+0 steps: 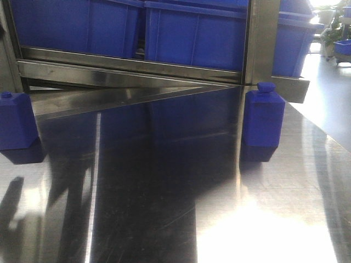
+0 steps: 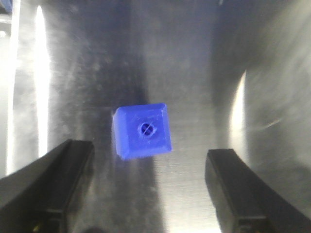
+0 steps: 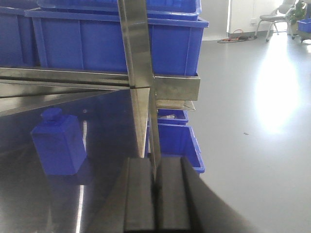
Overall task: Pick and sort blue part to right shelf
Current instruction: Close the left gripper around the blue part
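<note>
Front view: the steel tabletop (image 1: 164, 208) lies open in the middle. One blue part (image 1: 16, 121) stands upright at the frame's left edge, and a second blue part (image 1: 263, 118) stands by the post of the right shelf (image 1: 131, 66). The shelf's blue bins (image 1: 192, 33) sit above the rail, but I can't see inside them.

Left wrist view: the left tool (image 2: 146, 194) has its fingers (image 2: 48, 189) spread wide apart, and a blue part (image 2: 142, 131) stands cap-up beyond the gap between them. It is the one at the left edge of the front view.

Right wrist view: the right tool (image 3: 155, 199) is pressed together on nothing. A blue part (image 3: 58, 143) stands left of the post. More bins (image 3: 177, 145) sit on the floor (image 3: 252, 145) past the tabletop edge.
</note>
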